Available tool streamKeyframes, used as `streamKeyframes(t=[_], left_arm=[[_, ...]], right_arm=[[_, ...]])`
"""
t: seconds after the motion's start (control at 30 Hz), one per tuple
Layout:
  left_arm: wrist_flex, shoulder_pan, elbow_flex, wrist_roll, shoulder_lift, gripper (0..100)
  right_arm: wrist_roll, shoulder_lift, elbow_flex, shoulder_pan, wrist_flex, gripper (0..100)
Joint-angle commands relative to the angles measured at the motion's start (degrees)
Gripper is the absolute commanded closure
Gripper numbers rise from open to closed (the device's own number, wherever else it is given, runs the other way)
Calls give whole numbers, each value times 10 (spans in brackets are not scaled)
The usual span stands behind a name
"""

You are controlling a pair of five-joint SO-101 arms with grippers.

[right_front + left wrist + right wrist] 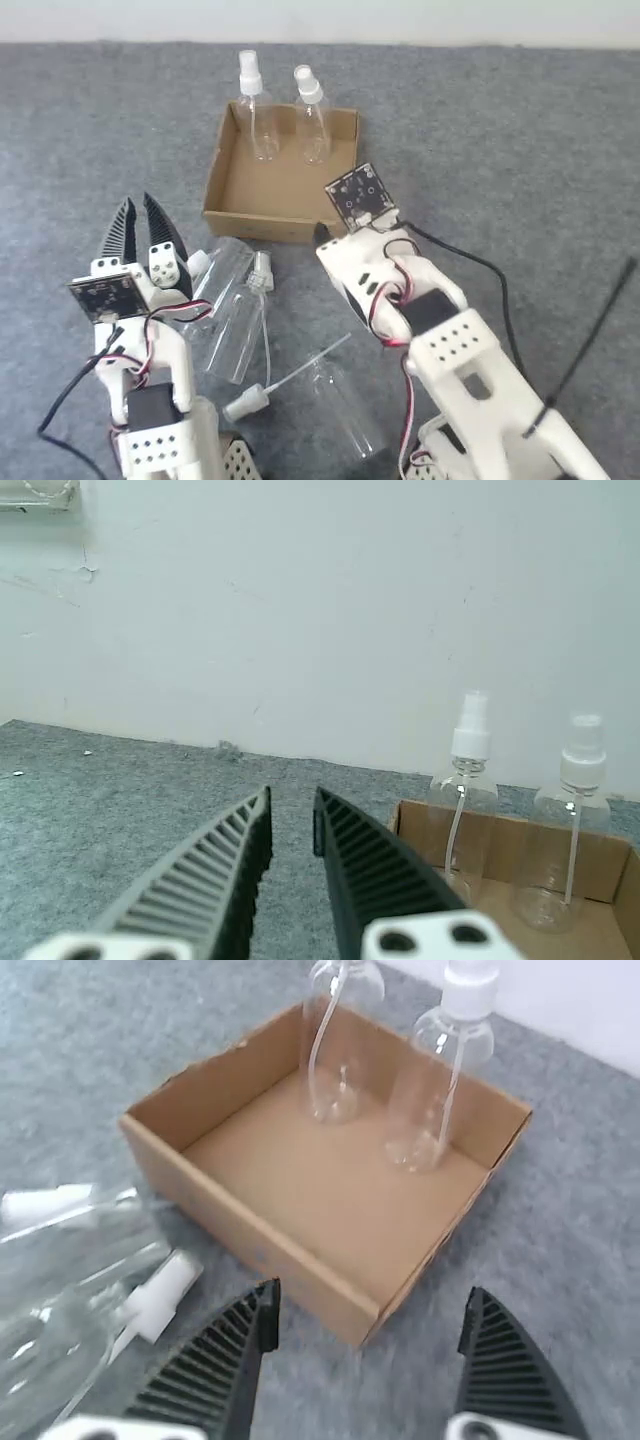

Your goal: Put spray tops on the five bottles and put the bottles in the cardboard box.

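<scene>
Two clear bottles with white spray tops (255,110) (313,115) stand upright inside the cardboard box (240,195), against its far wall. On the carpet in front of the box lie three more clear bottles (225,272) (243,322) (345,405). One loose white spray top (250,402), with its thin tube, lies beside the nearest bottle. My left gripper (137,200) hangs left of the box, fingers a little apart, holding nothing. My right gripper (370,1305) is partly open just in front of the box's near wall (250,1235). In the right wrist view, the two lying bottles nearest the box (60,1260) are off to one side of the gripper.
Grey carpet (520,130) covers the whole work area, and a white wall (300,600) rises behind it. A black cable (500,290) trails beside the right arm. Open carpet lies on both sides of the box.
</scene>
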Motion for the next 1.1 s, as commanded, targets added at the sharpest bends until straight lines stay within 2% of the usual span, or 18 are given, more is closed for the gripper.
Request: streamKeyframes(t=[0.0, 0.5, 0.63, 1.07], left_arm=[[-15, 1, -6, 2, -10, 935], [-15, 1, -6, 1, -10, 935], [-15, 2, -6, -1, -10, 935], [-14, 2, -6, -1, -9, 935]], right_arm=[[-8, -80, -7, -21, 96, 753], [-14, -159, -9, -136, 332, 753], [-61, -155, -11, -157, 355, 753], [-146, -154, -11, -233, 419, 753]])
